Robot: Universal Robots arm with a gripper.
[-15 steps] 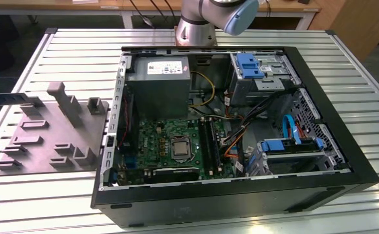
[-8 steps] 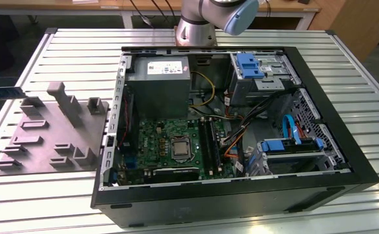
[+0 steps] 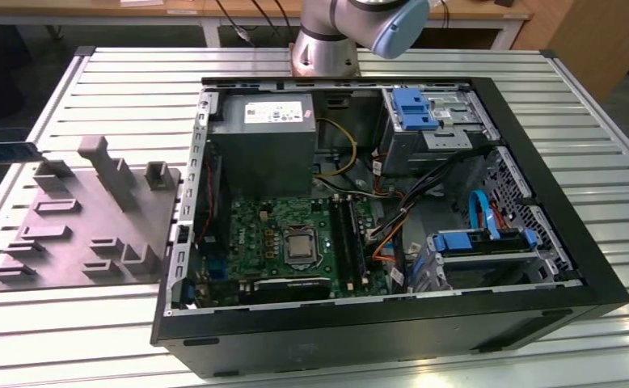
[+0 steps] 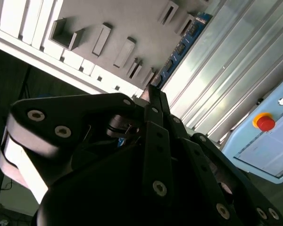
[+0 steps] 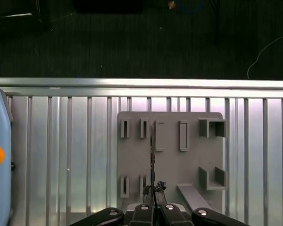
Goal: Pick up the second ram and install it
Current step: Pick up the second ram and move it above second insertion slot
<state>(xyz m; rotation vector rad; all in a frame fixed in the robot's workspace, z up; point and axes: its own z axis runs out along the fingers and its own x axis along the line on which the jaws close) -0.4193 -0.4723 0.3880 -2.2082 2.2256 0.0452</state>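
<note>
Clamping with the black linked-finger gripper [image 5: 153, 192] on one end of the second ram [image 5: 152, 153], a long, narrow, flat, blue memory stick, seen edge-on in the first wrist view. Showing its row of small black chips in the second wrist view, running away from the fingertips. Holding it over the flat grey plastic fixture plate [image 5: 179, 165] with raised rectangular pockets and narrow slots. Resting that plate on the ribbed aluminium table [image 5: 61, 165], near a pale blue box with a red round button [image 5: 0, 141].

Turning to the exterior view: carrying the second ram [image 3: 2, 152] level at that view's left edge, by the plate's far corner and well apart from the black metal computer case [image 3: 379, 327], which is lying open on its side.

Looking into that case from its near wall:
- Finding a green motherboard [image 3: 282, 234] with a silver square processor socket [image 3: 296, 242] and long black memory slots [image 3: 347, 230].
- Passing orange cables [image 3: 385, 238] and a blue plastic drive caddy [image 3: 476, 241] on the exterior view's right.
- Reaching a grey metal power supply box [image 3: 260, 145] and a second blue caddy [image 3: 414, 109] at the far wall.
- Ending at the silver arm base [image 3: 326, 48] behind the case.
</note>
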